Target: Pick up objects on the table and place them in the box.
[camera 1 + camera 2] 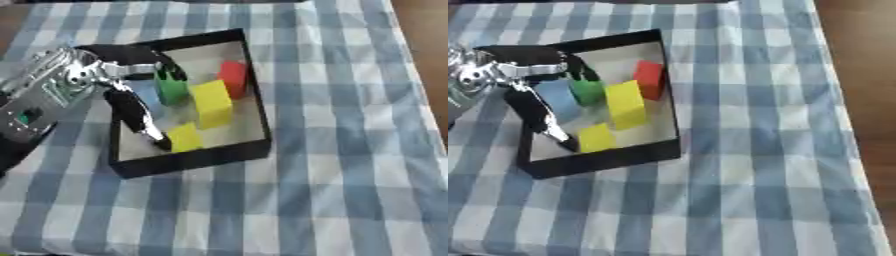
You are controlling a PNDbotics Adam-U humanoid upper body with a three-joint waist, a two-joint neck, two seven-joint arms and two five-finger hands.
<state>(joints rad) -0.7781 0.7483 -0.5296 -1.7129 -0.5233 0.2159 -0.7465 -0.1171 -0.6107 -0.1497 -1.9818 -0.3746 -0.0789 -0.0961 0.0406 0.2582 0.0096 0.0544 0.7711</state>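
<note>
On the checked cloth [332, 150], the left hand [131, 95] reaches into the box [201, 157], fingers apparently spread around the light blue block [172, 90].

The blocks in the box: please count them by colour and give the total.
Yellow blocks: 2 (tall, small)
Red block: 1
Green block: 1
Light blue block: 1
Total: 5

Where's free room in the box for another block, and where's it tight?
Free: the floor strip along the box's right wall, beside the tall yellow block. Tight: the left half, where the left hand reaches in among the green block, blue block and small yellow block. The red block sits by the right wall.
</note>
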